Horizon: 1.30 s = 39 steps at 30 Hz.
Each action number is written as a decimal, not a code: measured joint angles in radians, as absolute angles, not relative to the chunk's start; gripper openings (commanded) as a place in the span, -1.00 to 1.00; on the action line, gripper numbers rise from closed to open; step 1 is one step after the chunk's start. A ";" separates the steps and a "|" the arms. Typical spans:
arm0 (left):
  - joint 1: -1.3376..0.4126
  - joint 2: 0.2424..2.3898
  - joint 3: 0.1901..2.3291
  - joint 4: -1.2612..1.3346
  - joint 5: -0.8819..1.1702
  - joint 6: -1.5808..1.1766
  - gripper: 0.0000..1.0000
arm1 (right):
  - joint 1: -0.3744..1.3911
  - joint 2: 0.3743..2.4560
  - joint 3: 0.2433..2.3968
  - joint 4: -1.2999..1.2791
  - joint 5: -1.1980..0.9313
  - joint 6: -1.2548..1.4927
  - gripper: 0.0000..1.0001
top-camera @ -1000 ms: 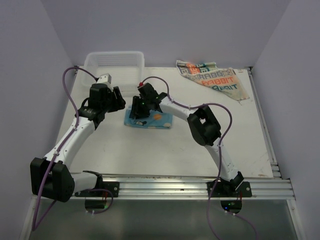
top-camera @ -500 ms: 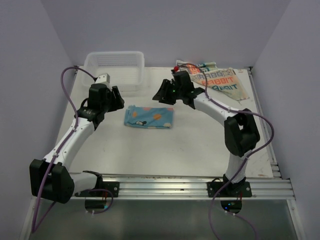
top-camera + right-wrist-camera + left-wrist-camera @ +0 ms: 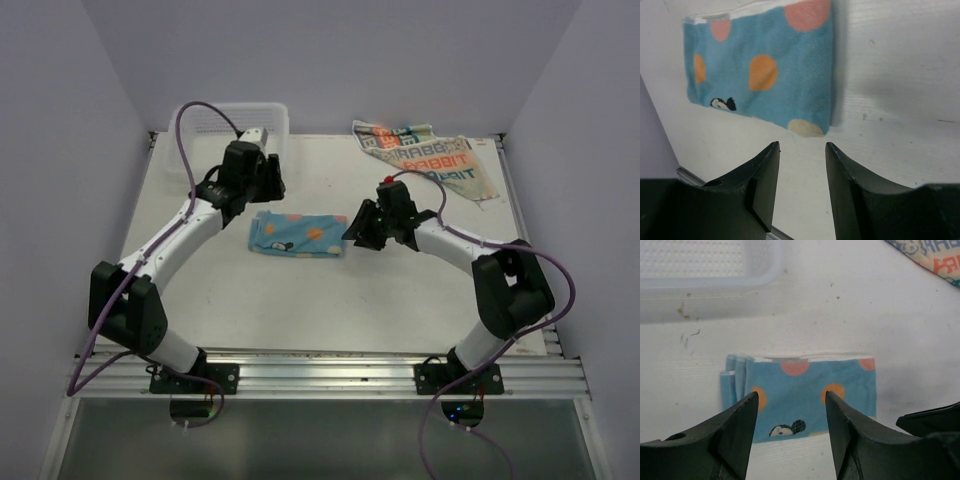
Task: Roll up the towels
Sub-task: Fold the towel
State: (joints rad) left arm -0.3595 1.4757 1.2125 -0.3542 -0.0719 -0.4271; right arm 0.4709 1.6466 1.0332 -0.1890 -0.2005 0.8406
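Pale lilac walls [image 3: 330, 60] close in a white counter [image 3: 300, 300]. The blue towel [image 3: 298, 235], dotted orange and pink, lies folded into a flat rectangle near the middle of it, with stacked layers showing along one short edge.

The left end effector [image 3: 262, 185] hangs over the towel's far side, its jaws moderately apart and holding nothing. From its wrist camera, the blue towel [image 3: 800, 400] shows in the gap between the two fingers.

The right end effector [image 3: 360, 228] sits just beside the towel's right end, jaws parted and empty. The towel's short edge [image 3: 765, 70] lies ahead of its fingertips, not between them.

The cream towel [image 3: 425, 158] with printed lettering lies spread at the far right, well apart from both. A white slatted basket [image 3: 190, 120] stands at the far left.
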 measured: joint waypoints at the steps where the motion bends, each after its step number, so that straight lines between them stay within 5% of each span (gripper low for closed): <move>1: -0.392 1.517 1.263 -0.362 -0.089 -0.427 0.18 | 0.464 1.647 1.015 -0.183 -0.207 0.846 -0.07; 19: -0.690 2.033 1.695 -0.553 -0.187 -0.517 0.08 | 0.457 1.781 0.912 0.074 -0.288 0.954 -0.16; 30: -0.710 2.120 1.801 -0.563 -0.149 -0.558 -0.02 | 0.457 1.826 0.844 0.204 -0.317 0.987 -0.70; 39: -0.728 2.178 1.785 -0.560 -0.133 -0.595 -0.13 | 0.454 1.823 0.786 0.308 -0.331 0.999 -0.84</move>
